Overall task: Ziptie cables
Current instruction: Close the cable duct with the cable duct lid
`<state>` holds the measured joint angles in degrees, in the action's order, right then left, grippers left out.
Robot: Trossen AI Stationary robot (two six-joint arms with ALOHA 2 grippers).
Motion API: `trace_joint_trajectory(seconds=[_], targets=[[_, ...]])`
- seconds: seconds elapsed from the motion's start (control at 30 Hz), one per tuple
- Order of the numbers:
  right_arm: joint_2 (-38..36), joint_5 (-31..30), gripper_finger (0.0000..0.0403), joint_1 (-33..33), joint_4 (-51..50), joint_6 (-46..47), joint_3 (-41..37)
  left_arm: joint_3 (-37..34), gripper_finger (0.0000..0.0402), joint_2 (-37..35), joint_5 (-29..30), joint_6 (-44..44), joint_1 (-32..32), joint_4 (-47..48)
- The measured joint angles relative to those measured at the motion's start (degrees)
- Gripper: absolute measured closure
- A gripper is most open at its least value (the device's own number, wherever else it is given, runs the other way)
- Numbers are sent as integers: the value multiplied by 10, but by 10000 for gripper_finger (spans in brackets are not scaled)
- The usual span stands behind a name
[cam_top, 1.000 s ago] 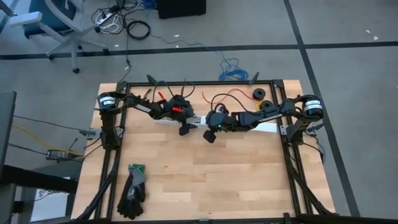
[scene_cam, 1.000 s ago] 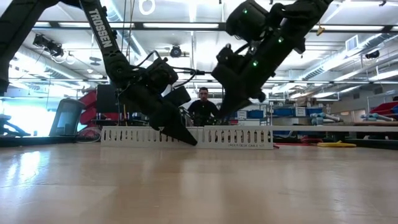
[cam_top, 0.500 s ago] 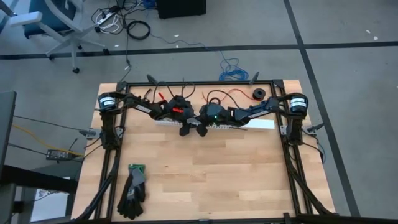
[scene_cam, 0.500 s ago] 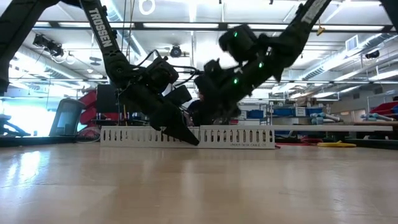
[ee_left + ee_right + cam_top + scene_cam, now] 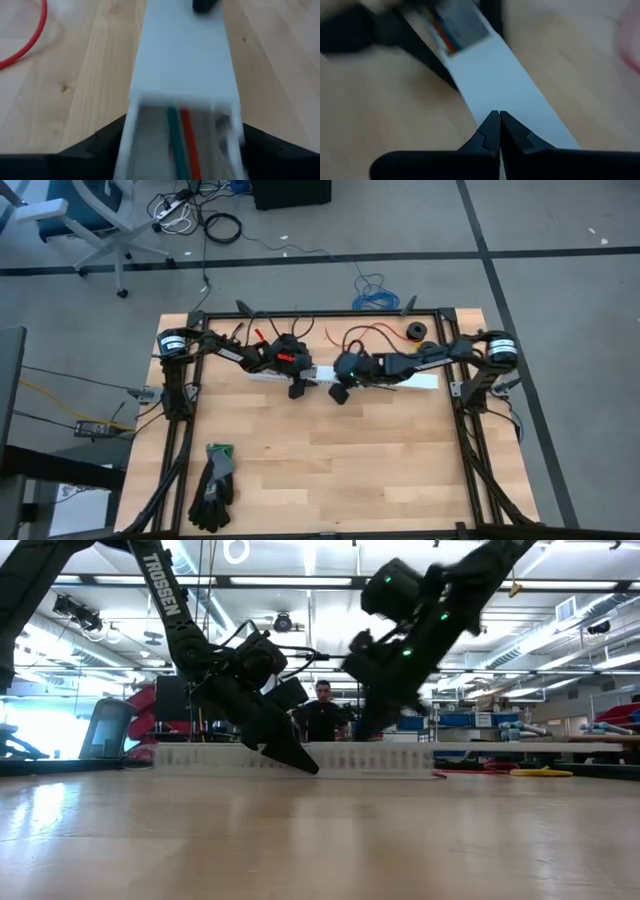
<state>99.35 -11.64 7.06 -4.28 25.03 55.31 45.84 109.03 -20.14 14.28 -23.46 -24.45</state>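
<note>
A white slotted channel (image 5: 400,380) lies on the table's far half, and a flat white cover (image 5: 185,55) closes most of it. The cables show as green and red wires (image 5: 179,142) inside the channel's uncovered end, and as a coloured streak (image 5: 446,41) in the right wrist view. Their connector is hidden. My left gripper (image 5: 296,387) is at that uncovered end, with one finger on each side of the channel. My right gripper (image 5: 497,116) (image 5: 340,392) is shut, its tips over the cover just right of the left gripper. My left gripper stands part open around the channel's uncovered end (image 5: 131,125), one finger beside each side wall. It slants down from the table's left and lies along the channel, which rests on the table. My right gripper's shut fingertips (image 5: 492,125) are a little above the cover (image 5: 485,85), slanting from the right.
A single long red wire (image 5: 368,332) curls behind the channel, beside two black rolls (image 5: 415,332). Black gloves (image 5: 214,485) lie near the table's near left corner. A person (image 5: 322,718) sits beyond the far edge. Bare wood fills the near half.
My right gripper swung left and down along the channel until it nearly met the left gripper, then drew back right and rose to about where it started. The channel shifted a little with it and shows blurred now.
</note>
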Motion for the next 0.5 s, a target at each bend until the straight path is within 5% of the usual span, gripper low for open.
trace_joint_trajectory(seconds=[0.23, 0.5], targets=[[89, 59, 403, 24, 276, -87, -2, 0, 129, 0, 4, -2, -1, -3], [25, -22, 403, -6, 214, -132, -2, 0, 131, 0, -2, 0, -3, -3]])
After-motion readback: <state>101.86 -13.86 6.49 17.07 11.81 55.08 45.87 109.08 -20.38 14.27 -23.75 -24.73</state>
